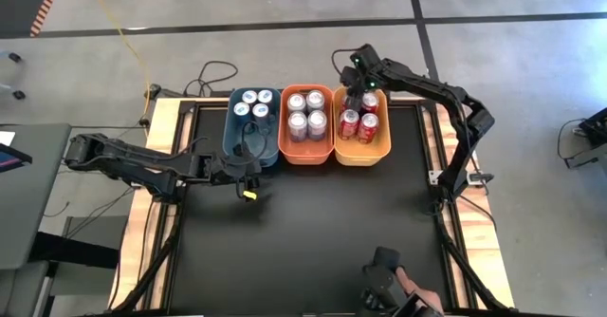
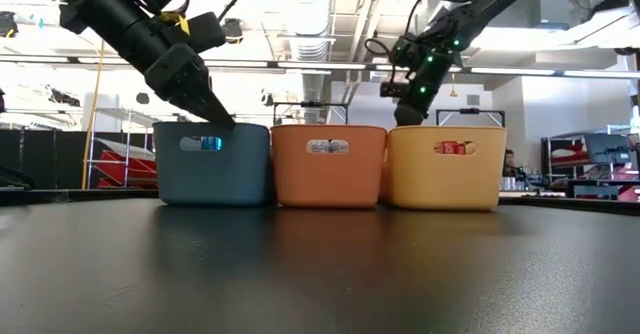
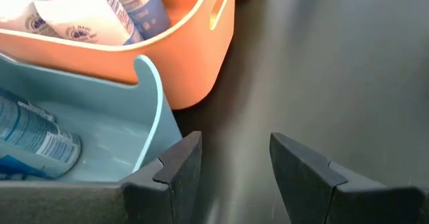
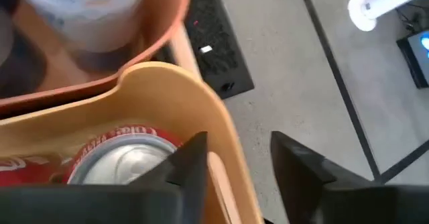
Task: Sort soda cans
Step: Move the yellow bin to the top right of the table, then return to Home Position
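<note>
High view: cans (image 1: 307, 113) upper centre look light, stiff, slick, best pinched round the body; left gripper (image 1: 248, 186) and right gripper (image 1: 355, 91) spread, empty.

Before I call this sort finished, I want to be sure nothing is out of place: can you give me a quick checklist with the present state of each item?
1. Four blue cans in the blue bin: ok.
2. Four silver cans in the orange bin: ok.
3. Red cans in the yellow bin: three tops show, ok.
4. Right claw open, nothing held, over the yellow bin's far corner: ok.
5. Left claw open and empty beside the blue bin: ok.
6. Stray cans on the table: none seen, ok.
</note>
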`<state>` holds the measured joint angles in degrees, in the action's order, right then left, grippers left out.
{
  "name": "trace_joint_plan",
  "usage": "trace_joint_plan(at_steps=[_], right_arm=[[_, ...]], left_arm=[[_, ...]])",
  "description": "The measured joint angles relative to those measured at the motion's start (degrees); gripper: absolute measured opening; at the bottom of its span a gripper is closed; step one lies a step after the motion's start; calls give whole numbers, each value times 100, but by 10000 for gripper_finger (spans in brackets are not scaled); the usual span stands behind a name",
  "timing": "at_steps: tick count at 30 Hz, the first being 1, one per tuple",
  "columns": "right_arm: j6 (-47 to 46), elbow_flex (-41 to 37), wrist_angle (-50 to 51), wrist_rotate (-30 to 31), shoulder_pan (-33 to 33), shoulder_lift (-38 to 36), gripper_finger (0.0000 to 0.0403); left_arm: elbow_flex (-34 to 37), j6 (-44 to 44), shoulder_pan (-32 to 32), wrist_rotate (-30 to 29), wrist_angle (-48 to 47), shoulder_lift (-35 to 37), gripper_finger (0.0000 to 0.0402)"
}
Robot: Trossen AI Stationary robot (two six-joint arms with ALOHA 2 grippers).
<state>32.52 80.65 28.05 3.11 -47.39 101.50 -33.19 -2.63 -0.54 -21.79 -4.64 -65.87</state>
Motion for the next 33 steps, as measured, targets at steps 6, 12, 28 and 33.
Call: trace_joint_plan(at_steps=[6, 12, 28, 33], right_arm=[[-1093, -3, -170, -190, 12, -732, 242], [-2462, -338, 47, -751, 144, -1851, 213], [-3626, -4029, -3849, -735, 3606, -4971, 4], [-3585, -4796, -5286, -204, 4721, -5020, 2]], left_arm=[[2, -113, -3, -3, -130, 206, 173], [2, -177, -230, -99, -414, 1165, 171], [3, -21, -1290, -808, -862, 2618, 5], [186, -33, -1485, -782, -269, 2617, 1]])
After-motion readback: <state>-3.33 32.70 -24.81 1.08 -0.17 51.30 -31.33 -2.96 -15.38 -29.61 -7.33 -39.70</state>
